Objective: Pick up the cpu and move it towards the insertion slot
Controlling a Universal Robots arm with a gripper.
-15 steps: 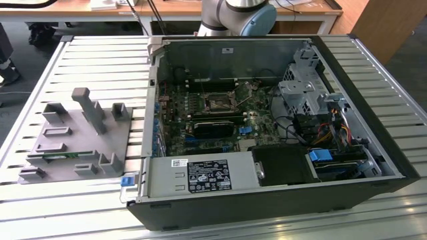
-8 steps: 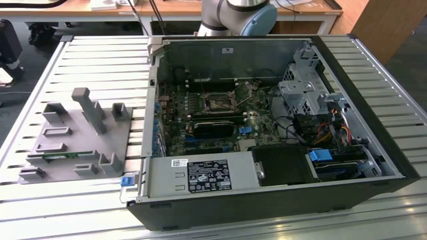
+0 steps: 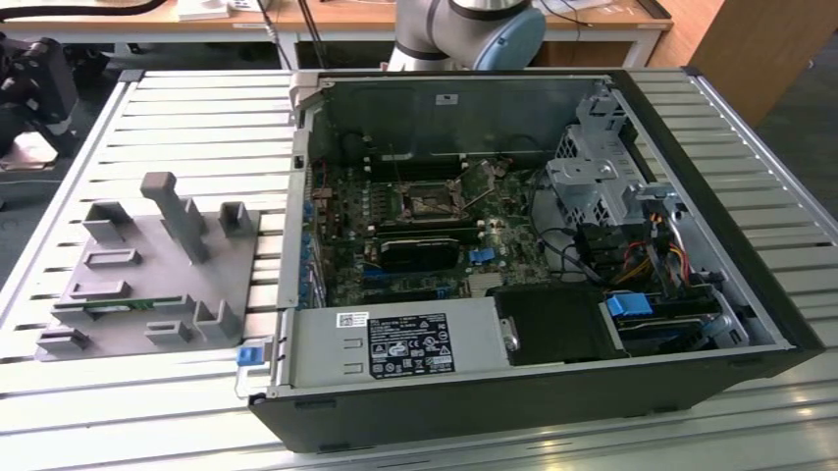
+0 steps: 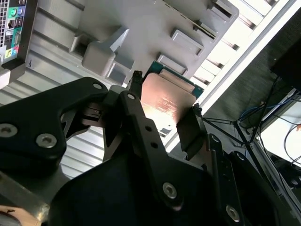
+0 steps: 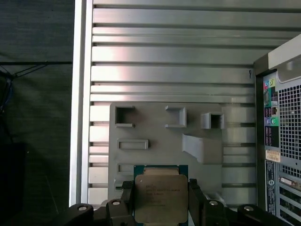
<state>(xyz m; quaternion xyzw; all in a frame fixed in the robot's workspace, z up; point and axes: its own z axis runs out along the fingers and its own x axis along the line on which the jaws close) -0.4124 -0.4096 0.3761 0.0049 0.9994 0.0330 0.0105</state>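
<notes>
Hand (image 5: pixel 161 188) clamped on the cpu (image 5: pixel 161 202) across two opposite edges, one black finger (image 5: pixel 194 200) per side; the other two edges are free. Cpu is held in air, w/ the grey fixture tray (image 5: pixel 164 136) beneath the hand and apart from it. Open ribbed alu bench (image 5: pixel 164 56) beyond the tray. PC case (image 5: pixel 287 132) rear wall beside the hand; insertion slot (image 3: pixel 429 201) sits inside it mid-board, black frame w/ silvery bracket. Cpu's near edge is cut off in the first wrist view, side edges hidden by fingers. Lid is flat matte metal w/ green rim; tray is moulded w/ pockets and posts.
</notes>
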